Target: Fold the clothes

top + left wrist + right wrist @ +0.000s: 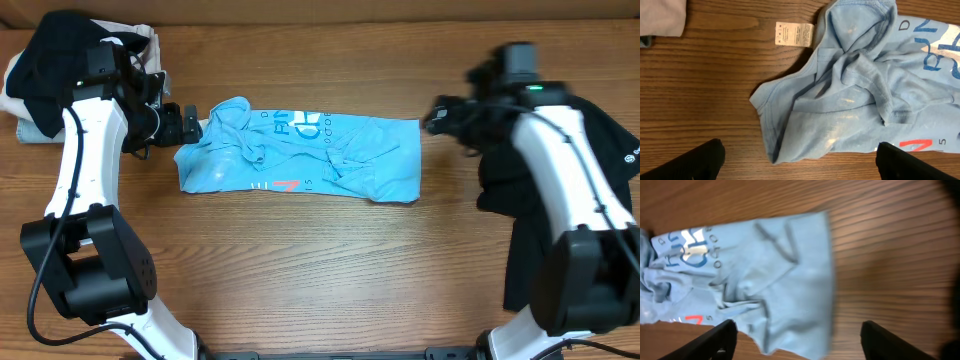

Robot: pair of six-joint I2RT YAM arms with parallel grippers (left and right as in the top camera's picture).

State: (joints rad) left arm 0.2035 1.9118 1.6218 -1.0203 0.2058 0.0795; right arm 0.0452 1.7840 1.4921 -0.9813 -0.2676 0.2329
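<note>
A light blue T-shirt lies crumpled in a rough rectangle at the table's middle, with blue and red print showing. My left gripper is open and empty at the shirt's left end, above its collar and loose white label; the bunched cloth covers about half of the left wrist view. My right gripper is open and empty just beyond the shirt's right edge. The right wrist view shows that right edge between its fingertips.
A pile of black and white clothes sits at the back left corner. A black garment lies at the right edge under the right arm. Bare wood table spreads in front of the shirt.
</note>
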